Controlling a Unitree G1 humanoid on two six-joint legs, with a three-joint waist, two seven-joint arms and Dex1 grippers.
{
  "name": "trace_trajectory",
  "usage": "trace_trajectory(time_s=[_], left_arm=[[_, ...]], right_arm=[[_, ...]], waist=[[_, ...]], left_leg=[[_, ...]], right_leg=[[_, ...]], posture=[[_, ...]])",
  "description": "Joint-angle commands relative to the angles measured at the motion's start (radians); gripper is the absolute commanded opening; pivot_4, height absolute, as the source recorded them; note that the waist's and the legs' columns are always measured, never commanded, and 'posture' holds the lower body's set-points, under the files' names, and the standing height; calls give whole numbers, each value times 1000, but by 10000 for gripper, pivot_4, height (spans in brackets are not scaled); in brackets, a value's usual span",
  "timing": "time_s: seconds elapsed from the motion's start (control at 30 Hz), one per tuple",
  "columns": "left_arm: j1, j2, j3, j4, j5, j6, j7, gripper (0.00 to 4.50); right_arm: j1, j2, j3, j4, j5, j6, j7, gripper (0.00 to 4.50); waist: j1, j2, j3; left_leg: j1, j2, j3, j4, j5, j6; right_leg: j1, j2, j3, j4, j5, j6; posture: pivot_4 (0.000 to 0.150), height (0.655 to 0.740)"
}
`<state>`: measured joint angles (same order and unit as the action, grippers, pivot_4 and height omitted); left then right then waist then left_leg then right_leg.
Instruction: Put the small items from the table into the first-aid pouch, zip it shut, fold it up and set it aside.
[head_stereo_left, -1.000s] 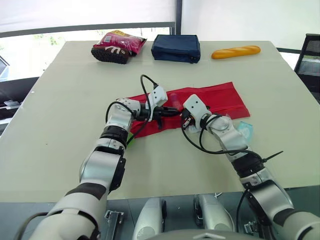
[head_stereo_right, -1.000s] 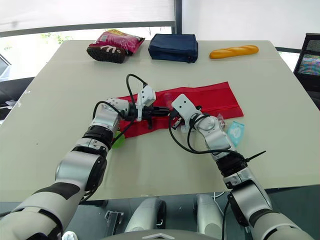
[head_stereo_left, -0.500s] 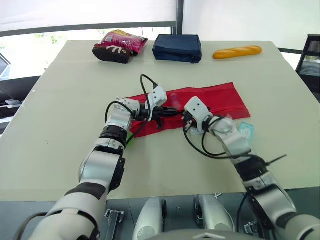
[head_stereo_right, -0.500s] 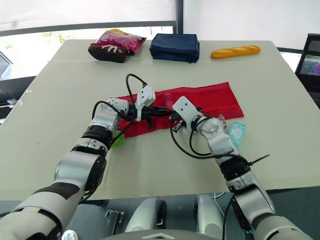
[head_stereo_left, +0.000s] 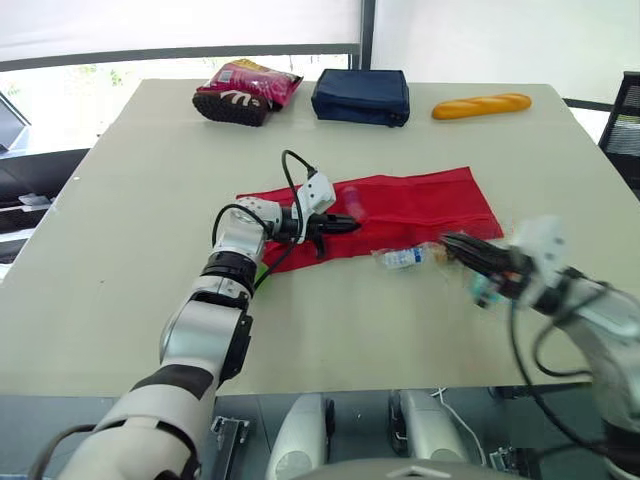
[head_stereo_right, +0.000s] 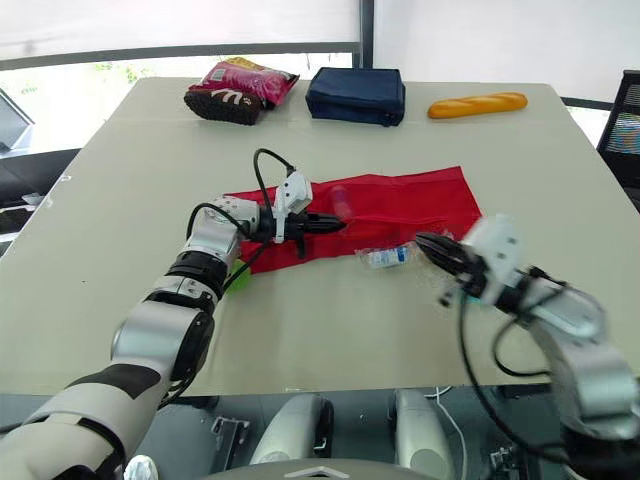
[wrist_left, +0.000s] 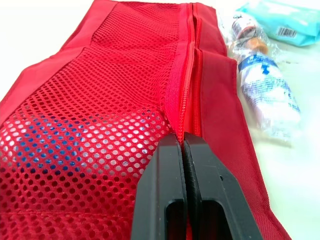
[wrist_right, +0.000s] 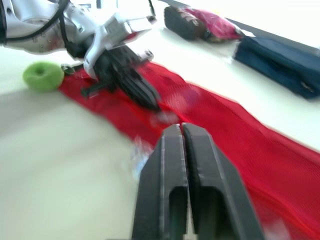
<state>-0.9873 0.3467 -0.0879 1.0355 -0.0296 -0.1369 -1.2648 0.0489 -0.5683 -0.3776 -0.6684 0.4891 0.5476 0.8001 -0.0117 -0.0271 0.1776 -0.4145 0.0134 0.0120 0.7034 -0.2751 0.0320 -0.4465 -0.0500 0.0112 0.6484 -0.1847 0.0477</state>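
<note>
Now | left tool (head_stereo_left: 342, 223) clamped on pouch (head_stereo_left: 420, 198) zipper edge | right tool (head_stereo_left: 453, 242) closed, empty, beside pouch

Office-like test room built around one large work table

A wide, pale table (head_stereo_left: 120, 300) takes up most of the frame. Along its far edge, at the top, a snack bag (head_stereo_left: 245, 92), a navy zipped case (head_stereo_left: 361, 96) and a long bread loaf (head_stereo_left: 482, 104) lie apart in a row, an unrelated mix. At upper left is a window (head_stereo_left: 60, 80) under a white roller blind (head_stereo_left: 150, 25), with a dark frame post (head_stereo_left: 367, 20) at top centre. A plain white wall (head_stereo_left: 500, 40) stands at upper right, and a black mesh office chair (head_stereo_left: 625, 110) at the right edge.
</note>
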Motion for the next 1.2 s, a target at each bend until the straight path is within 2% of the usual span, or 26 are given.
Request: trace_trajectory(time_s=[0.03, 0.07, 0.13, 0.2, 0.27, 0.43, 0.63, 0.73, 0.93, 1.2], left_arm=[[-24, 0, 5, 4, -3, -22, -7, 0], [-27, -1, 4, 8, -3, -24, -8, 0], [-31, -2, 5, 15, -1, -27, -8, 0], [-34, -4, 5, 22, 1, -30, -8, 0], [-36, -6, 5, 26, 3, -33, -8, 0], [-38, -8, -2, 31, 9, -33, -17, 0], [-47, -19, -8, 35, 16, -35, -14, 0], [-57, -26, -3, 34, 17, -31, -11, 0], [-57, -32, -2, 26, 23, -32, -11, 0], [-59, -31, -3, 18, 31, -44, -6, 0]], right_arm=[[123, -71, -266, -51, 150, 6, 93, 23592], [179, -89, -344, -44, 180, 0, 134, 28277], [272, -106, -454, -28, 225, -16, 198, 33934], [366, -118, -530, -9, 239, -43, 268, 44287], [422, -124, -572, 6, 240, -68, 310, 44287], [543, -129, -755, 23, 365, -47, 346, 44287], [527, -212, -740, 39, 399, -36, 312, 44287], [480, -252, -667, 39, 386, -32, 284, 44287], [278, -342, -345, 120, 244, -97, 255, 44287], [-170, -387, 178, 358, 2, -204, 333, 44287]], waist=[[2, 0, 0], [2, 0, 0], [4, 0, 0], [4, 0, 0], [2, 0, 0], [3, 0, 0], [3, 0, 0], [6, 0, 0], [4, 0, 0], [2, 0, 0]], left_leg=[[0, 0, -1, 0, 0, 0], [0, 0, -1, 0, 0, 0], [0, 0, -1, 0, 0, 0], [0, 1, -1, -1, 0, 0], [0, 1, 0, 0, 0, 0], [0, 2, 1, 0, 0, 0], [0, 2, 1, 0, 0, 0], [0, 2, 1, 0, 0, 0], [0, 2, 2, 0, 0, 0], [0, 0, 1, 0, 0, 0]], right_leg=[[0, 0, 0, 0, -1, 1], [0, 0, 0, 0, -1, 1], [0, 0, 0, 0, -1, 1], [1, 1, -1, -1, -2, 3], [1, 1, 0, -2, -2, 4], [1, 1, 0, -2, -3, 4], [1, 1, 0, -3, -3, 4], [1, 1, 0, -3, -3, 4], [1, 1, 1, -3, -2, 4], [1, 1, 3, -3, -1, 4]], posture=[[1500, 7134], [1500, 7134], [1500, 7134], [1500, 7134], [1500, 7134], [1500, 7134], [1500, 7134], [1500, 7134], [1500, 7134], [1500, 7134]])
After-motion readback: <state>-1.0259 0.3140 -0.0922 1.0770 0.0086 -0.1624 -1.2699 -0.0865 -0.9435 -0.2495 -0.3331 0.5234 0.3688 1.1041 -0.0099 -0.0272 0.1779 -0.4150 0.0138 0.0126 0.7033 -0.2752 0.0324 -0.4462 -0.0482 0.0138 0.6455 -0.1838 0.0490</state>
